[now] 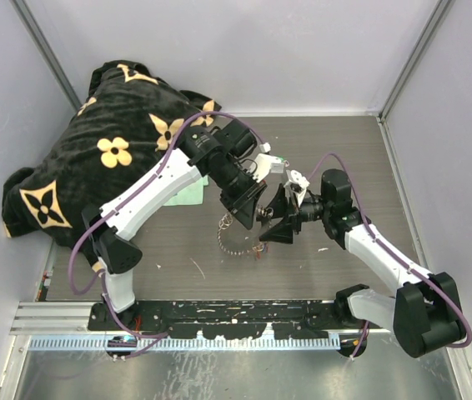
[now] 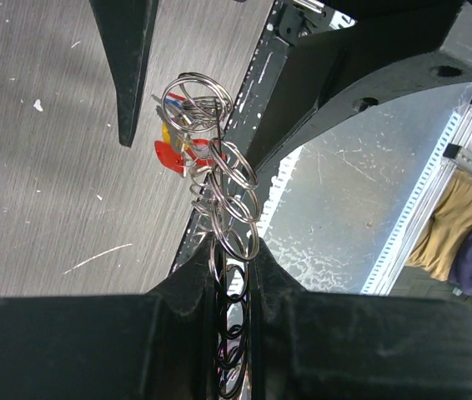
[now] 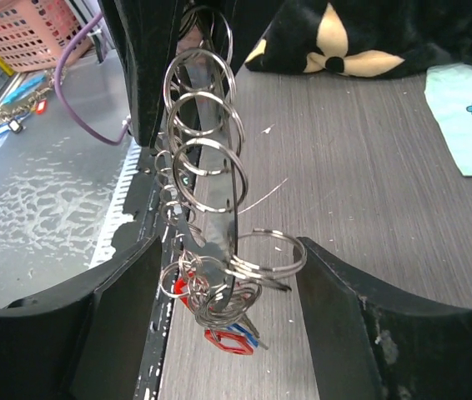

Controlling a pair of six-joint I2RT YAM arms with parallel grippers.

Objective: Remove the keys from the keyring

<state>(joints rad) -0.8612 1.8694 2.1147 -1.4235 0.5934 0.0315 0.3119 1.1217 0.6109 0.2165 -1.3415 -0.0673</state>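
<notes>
L gripper [image 2: 232, 271]: jaws pinched together on the keyring [image 2: 236, 208]. Your L wrist cam shows the linked silver rings squeezed in the slot btw both fingers, w/ the chain running out past the tips.

R gripper [image 3: 229, 258]: jaws apart, not clamped on anything. Its fingers [image 3: 348, 325] sit either side of the key bunch. One loose ring near the R-hand finger looks v. close to it, but can't tell if touching.

Keys [image 3: 223, 329]: still on the ring, bunched at the far end of the chain from the L grip. Red + blue tags show in the R wrist cam, red + yellow in the L wrist cam. Blades are tangled in small rings, so can't count them.

Position, top cam: both grippers meet nose to nose about mid table [image 1: 369, 167], L coming in from upper left, R from the right. The rest of the keyring hangs as a loop below and left of the L gripper. Can't tell if its low end touches the tabletop.

Around it:
- black blanket [image 1: 111, 150] w/ tan flower print, heaped in the far-left corner
- pale green cloth [image 1: 193, 193] just beside the blanket, partly under the L arm
- pink basket [image 3: 27, 33] off the table edge, seen in the R wrist cam only
</notes>
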